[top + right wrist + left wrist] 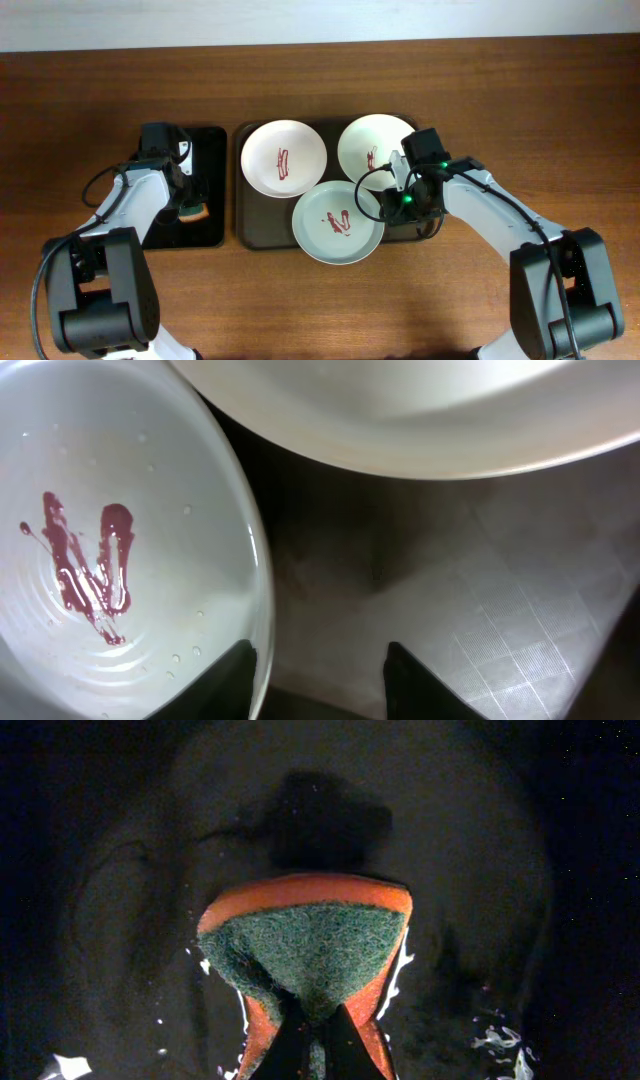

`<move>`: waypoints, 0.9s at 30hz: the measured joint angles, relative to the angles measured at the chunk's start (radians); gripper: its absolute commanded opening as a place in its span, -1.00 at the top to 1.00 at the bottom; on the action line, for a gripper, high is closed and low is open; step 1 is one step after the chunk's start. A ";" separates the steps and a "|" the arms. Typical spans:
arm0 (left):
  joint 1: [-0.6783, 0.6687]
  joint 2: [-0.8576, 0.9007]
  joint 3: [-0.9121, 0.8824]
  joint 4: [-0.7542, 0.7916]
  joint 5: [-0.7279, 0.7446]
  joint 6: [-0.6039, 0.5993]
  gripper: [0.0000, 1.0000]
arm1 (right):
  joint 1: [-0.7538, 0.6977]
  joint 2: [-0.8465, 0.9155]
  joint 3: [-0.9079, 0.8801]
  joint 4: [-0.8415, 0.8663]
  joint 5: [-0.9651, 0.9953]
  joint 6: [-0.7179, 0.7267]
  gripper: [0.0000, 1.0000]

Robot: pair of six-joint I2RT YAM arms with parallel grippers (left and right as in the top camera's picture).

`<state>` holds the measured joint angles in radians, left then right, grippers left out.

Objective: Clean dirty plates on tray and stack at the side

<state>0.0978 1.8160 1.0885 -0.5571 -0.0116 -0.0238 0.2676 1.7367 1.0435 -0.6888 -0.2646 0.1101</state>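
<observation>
Three white plates smeared with red sauce sit on the dark tray point(243, 215): one at the back left point(284, 158), one at the back right point(372, 146), one at the front point(338, 222). My right gripper point(399, 199) is open, one finger over the front plate's right rim point(255, 600) and the other over the tray floor point(480, 620). The back right plate's edge point(430, 430) shows above. My left gripper point(190, 205) is shut on an orange and green sponge point(310, 955) over a black wet tray point(210, 140).
The black wet tray point(500, 870) lies left of the plates' tray, with water drops on it. Bare wooden table point(520, 90) lies to the right and in front. Cables run along both arms.
</observation>
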 measured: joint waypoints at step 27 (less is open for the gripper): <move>0.000 -0.042 -0.044 -0.027 -0.004 0.000 1.00 | 0.055 0.005 -0.008 0.018 0.000 0.078 0.88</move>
<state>0.0975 1.7737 1.0447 -0.5846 -0.0158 -0.0238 0.3222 1.7412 1.0355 -0.6704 -0.2646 0.1879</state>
